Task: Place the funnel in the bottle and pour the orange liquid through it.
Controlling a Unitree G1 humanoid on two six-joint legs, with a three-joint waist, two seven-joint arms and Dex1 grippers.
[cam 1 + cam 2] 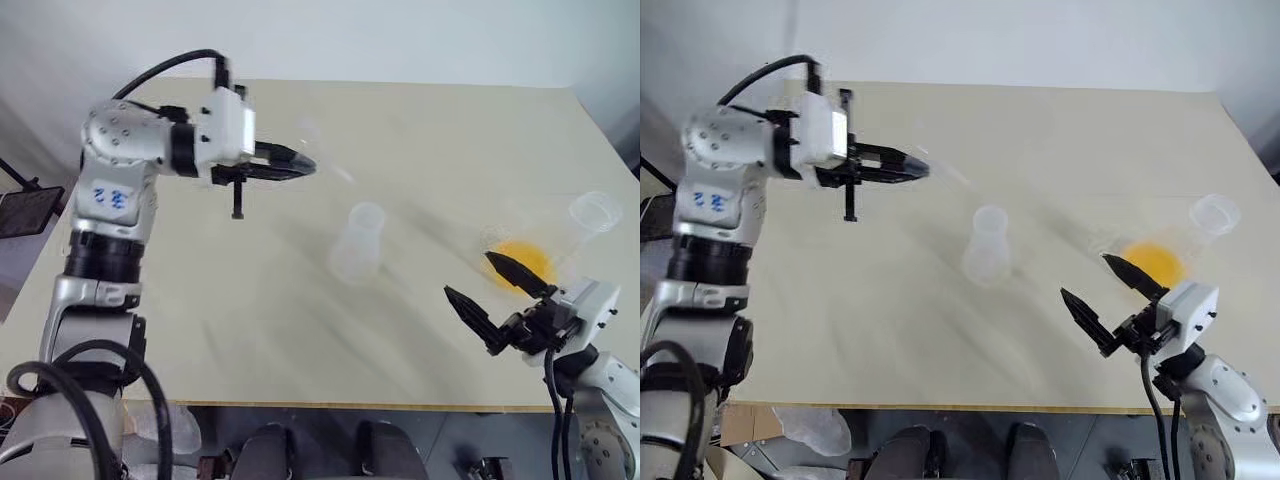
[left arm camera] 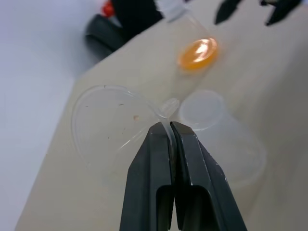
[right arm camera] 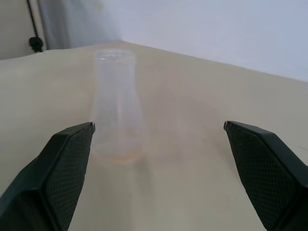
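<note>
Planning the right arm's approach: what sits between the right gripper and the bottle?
Nothing: in the right wrist view, bare table separates the open right gripper from the bottle.

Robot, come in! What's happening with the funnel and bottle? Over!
Left tool shut on funnel, raised over table. Right tool open, empty. Bottle upright mid-table, mouth clear. Orange liquid by right tool.

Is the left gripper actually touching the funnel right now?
Touching. In the left wrist view the left gripper has its fingers shut on the rim of the funnel, held up to the side of the bottle.
</note>
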